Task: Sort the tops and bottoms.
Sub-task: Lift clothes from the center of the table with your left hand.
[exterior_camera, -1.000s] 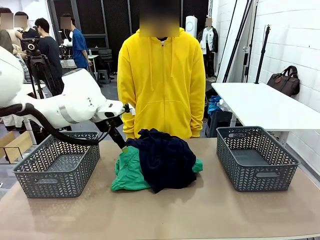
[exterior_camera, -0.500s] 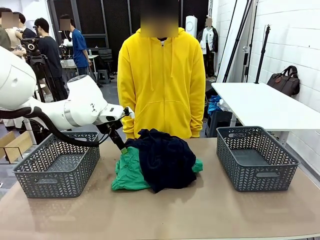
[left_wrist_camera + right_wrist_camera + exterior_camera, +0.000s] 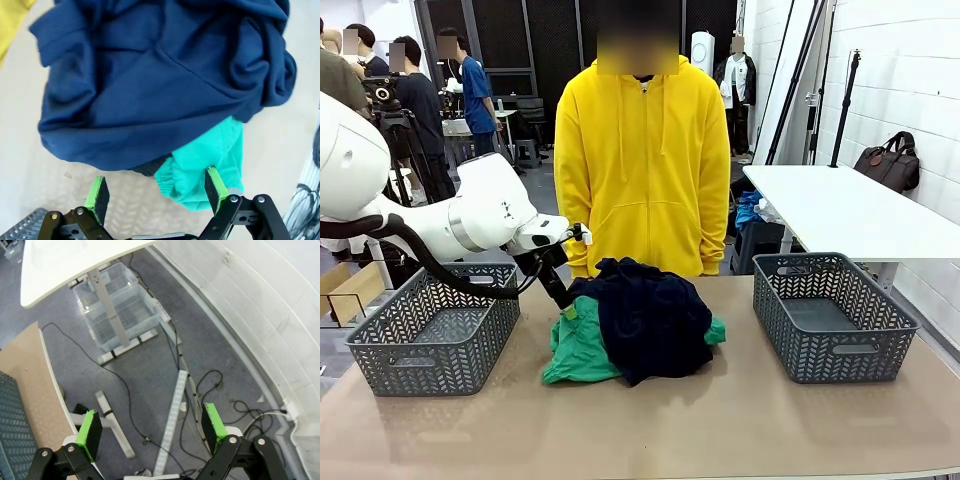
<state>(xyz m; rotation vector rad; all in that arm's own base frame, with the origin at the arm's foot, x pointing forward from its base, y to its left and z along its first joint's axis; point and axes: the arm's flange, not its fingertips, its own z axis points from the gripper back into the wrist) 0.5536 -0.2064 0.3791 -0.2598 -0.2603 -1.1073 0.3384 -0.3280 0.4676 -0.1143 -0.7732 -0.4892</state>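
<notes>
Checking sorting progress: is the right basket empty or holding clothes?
Empty: the right basket shows its bare floor; the garments lie piled outside it.

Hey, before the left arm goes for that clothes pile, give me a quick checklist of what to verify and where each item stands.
1. Jaws of the left gripper open: ok.
2. Aim: ok, the green garment has its edge between the pads.
3. Free lift: not ok, the navy garment lies over the green garment.
4. Upright left basket and right basket on the table: ok.
5. Clear of the right gripper: ok, it is open, off the table, facing the floor.
</notes>
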